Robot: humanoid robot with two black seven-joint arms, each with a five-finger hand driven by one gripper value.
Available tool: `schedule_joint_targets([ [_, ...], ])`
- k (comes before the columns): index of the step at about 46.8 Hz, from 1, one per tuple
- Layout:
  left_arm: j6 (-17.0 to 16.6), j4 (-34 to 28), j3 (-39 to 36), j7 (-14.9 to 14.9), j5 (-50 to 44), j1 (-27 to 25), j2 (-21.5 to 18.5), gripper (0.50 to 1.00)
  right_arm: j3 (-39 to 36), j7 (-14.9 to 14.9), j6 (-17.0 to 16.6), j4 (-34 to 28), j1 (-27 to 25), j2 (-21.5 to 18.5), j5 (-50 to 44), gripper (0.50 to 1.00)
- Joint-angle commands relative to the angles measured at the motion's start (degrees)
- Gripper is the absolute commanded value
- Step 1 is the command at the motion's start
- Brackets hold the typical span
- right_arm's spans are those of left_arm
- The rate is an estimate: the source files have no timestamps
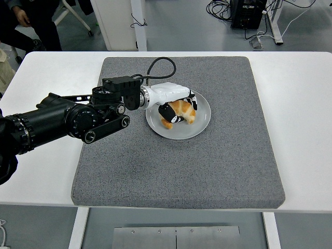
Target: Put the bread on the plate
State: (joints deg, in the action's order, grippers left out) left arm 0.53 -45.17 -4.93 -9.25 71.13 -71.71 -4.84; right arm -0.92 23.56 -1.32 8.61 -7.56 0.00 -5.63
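Observation:
A golden croissant lies on the grey round plate, which sits on the grey mat. My left hand, white with black fingers, comes in from the left and is curled around the croissant over the plate's left half. Its thumb crosses the bread's near side. The bread looks to rest on or just above the plate's surface. The right arm is out of sight.
The mat covers the middle of the white table. A black cable loops above my wrist. A person stands at the top left. Desk legs and cables show beyond the far edge.

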Motion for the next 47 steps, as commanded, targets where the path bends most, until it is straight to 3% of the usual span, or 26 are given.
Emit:
schedule_joint_targets([
  [1,0.3,-0.1,-0.1,-0.1,-1.4,-0.2,0.0,0.920,-0.1,0.0,0.0,0.0,0.0,0.0,0.0,1.000],
  [5,0.3,-0.2,-0.1,-0.2,-2.2,-0.4,-0.1,0.963,0.0,0.0,0.0,0.0,0.0,0.0,0.0,1.000],
  [16,1.1,-0.7,0.7,-0.2,-3.8,-2.1,-0.9,0.971,0.0,0.1,0.0,0.0,0.0,0.0,-0.1,1.000],
  [31,1.0,-1.3,0.6,-2.3,-16.5,-12.0,-3.7,0.974,-0.1,0.1,0.0,0.0,0.0,0.0,0.0,1.000],
  [47,1.2,-2.4,3.4,-2.2,-33.1,-15.4,-9.8,0.974,0.0,0.0,0.0,0.0,0.0,0.0,0.0,1.000],
])
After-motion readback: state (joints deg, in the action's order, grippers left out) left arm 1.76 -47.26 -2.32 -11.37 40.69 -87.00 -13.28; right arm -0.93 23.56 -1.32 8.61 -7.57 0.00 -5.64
